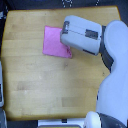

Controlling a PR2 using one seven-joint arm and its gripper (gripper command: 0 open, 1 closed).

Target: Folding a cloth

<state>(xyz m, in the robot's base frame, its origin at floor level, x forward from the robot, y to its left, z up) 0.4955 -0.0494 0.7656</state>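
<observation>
Pink cloth (53, 42) lies partly under the tool (65, 36).

Even, bright overhead light, soft low-resolution blur throughout, faint shadows, no glare.

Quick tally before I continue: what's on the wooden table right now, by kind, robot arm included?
Pink cloth: 1, lying flat, its corner toward the exterior view's right hidden under the arm
Robot arm: 1, its hand hidden from this view
Wooden table: 1
Total: 3
</observation>
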